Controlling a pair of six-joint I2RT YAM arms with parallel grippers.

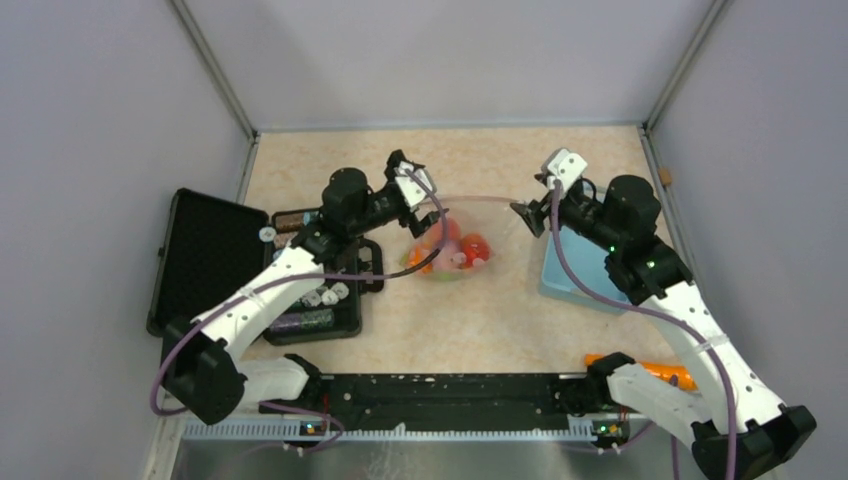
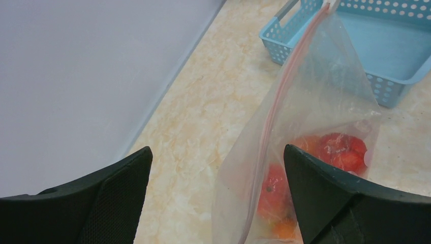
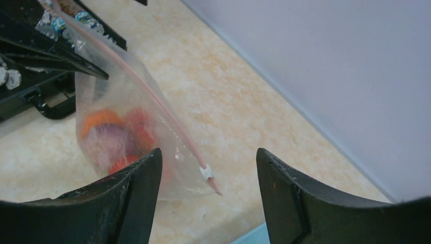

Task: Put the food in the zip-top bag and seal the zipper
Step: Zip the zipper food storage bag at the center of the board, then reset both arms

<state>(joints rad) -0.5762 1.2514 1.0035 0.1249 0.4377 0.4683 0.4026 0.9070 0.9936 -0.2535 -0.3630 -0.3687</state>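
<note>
The clear zip-top bag (image 1: 455, 245) stands mid-table with the food (image 1: 470, 248) inside, red and orange pieces showing through the plastic. Its pink zipper (image 1: 480, 200) runs along the top edge between both grippers. My left gripper (image 1: 410, 182) is open at the bag's left end. In the left wrist view the zipper (image 2: 284, 86) and bag (image 2: 325, 101) pass between the wide-spread fingers (image 2: 112, 198) of the gripper (image 2: 217, 150). My right gripper (image 1: 525, 215) is open at the right end. The white slider (image 3: 206, 173) sits near the strip's tip, just ahead of the gripper (image 3: 208, 151), untouched.
A light-blue basket (image 1: 580, 275) lies right of the bag, under my right arm. An open black case (image 1: 210, 260) with round tokens (image 1: 330, 295) sits on the left. An orange elongated thing (image 1: 655, 372) lies near the right arm's base. Walls close off three sides.
</note>
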